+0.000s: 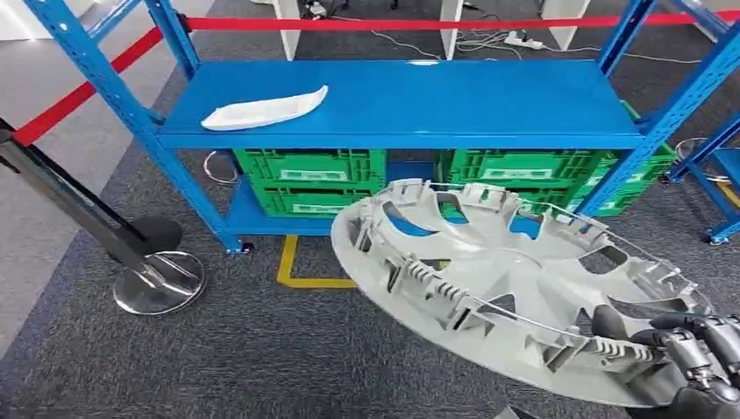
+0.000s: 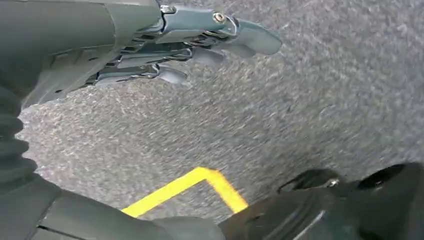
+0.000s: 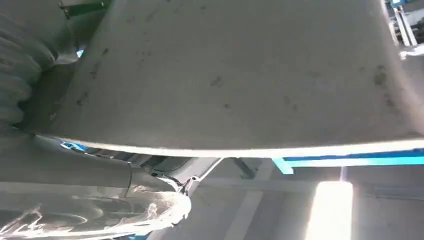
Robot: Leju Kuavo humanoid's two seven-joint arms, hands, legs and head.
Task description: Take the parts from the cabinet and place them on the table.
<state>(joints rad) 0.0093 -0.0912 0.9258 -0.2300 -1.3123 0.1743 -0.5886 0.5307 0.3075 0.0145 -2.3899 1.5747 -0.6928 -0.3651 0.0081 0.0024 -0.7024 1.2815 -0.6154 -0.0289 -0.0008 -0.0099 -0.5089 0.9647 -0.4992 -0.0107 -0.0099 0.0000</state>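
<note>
Low on the right of the head view, the robot's right hand grips the near rim of a large grey plastic wheel cover, its dark fingers curled over the edge beside the ribbed clips. The cover hangs tilted in the air in front of the blue steel shelving rack, clear of the shelf, inner side up with its clips and wire retaining ring showing. From the right wrist view its smooth outer face spreads close over the camera.

A thin moulded disc like this is probably light but broad, so held at one edge it will lever down and may flex or swing; the rim between clips looks the soundest place to hold, since the clips seem brittle.

On the rack's top shelf lies a white elongated plastic trim piece; green slatted plastic crates sit below.

The left hand hangs over grey carpet, fingers apart, holding nothing.
</note>
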